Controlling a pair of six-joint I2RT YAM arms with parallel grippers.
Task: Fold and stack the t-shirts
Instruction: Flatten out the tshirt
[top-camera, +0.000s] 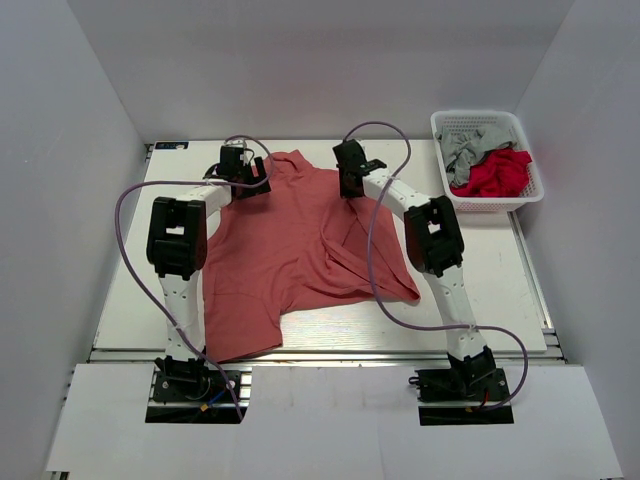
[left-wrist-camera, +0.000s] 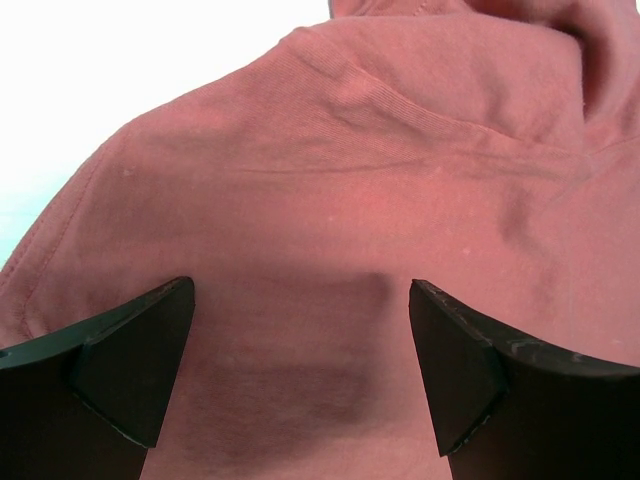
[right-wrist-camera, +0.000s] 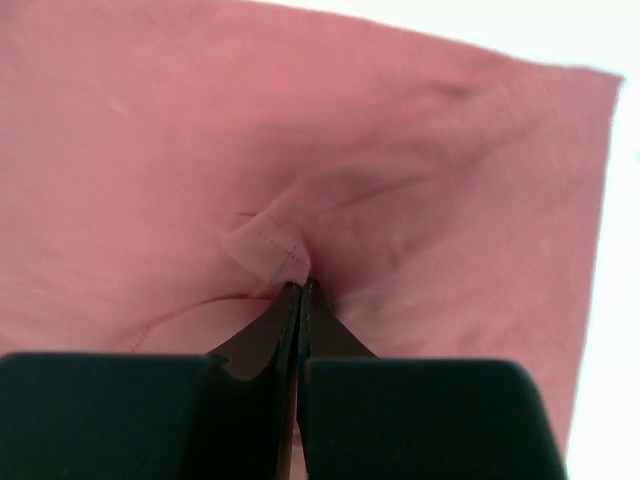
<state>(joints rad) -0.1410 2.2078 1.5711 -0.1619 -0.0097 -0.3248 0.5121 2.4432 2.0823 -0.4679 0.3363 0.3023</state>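
Salmon-red soft cloth t-shirt (top-camera: 290, 250) lies rumpled on the white desk (top-camera: 480, 290), left of a white plastic lattice basket (top-camera: 487, 118) holding grey cloth (top-camera: 465, 148) and red cloth (top-camera: 497, 172). Left end effector (left-wrist-camera: 300, 370), over the shirt's part farthest from the basket, stands wide apart, holding nothing. Right end effector (right-wrist-camera: 300, 295), nearer the basket, pinches a stitched hem fold. A dark desk label (top-camera: 172, 146) is too small to read.

Left arm (top-camera: 178, 240) hides the salmon t-shirt (top-camera: 290, 250) edge at 9 o'clock. Cloth (top-camera: 490, 170) in basket (top-camera: 480, 120), 2 o'clock: garment type indeterminate.
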